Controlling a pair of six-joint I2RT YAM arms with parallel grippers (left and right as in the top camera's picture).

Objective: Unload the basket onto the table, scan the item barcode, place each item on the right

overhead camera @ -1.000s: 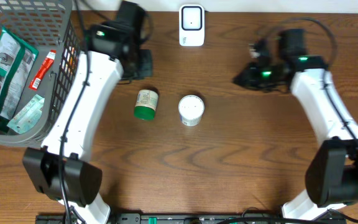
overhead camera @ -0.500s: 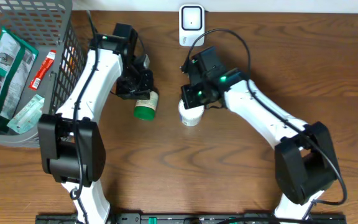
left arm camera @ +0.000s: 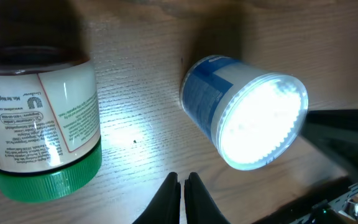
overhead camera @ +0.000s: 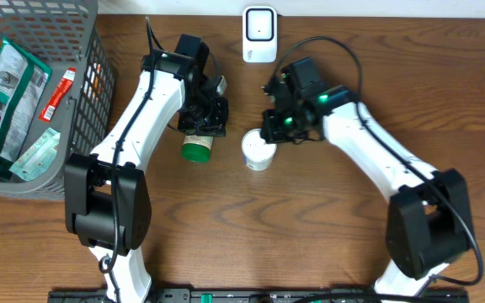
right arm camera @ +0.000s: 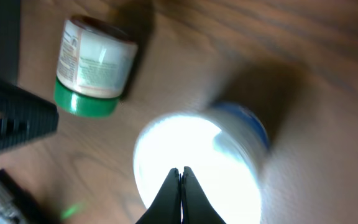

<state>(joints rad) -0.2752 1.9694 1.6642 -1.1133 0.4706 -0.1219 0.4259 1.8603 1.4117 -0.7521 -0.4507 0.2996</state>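
Both hands are clenched, with nothing between the jaws. Our left hand (overhead camera: 203,118) sits over the base end of the green-capped bottle (overhead camera: 197,143), which lies on its side on the bench (overhead camera: 310,227), left of centre. Our right hand (overhead camera: 278,128) hangs at the upper right edge of the white-lidded tub (overhead camera: 258,150), which stands upright just beside the bottle. The scanner (overhead camera: 259,34) stands at top centre. We cannot tell which item is meant. We judge both light and rigid. The bottle may roll and its label looks glossy, so we would pinch across its body near the middle. The wider tub we would grip across its blue wall, below the lid.
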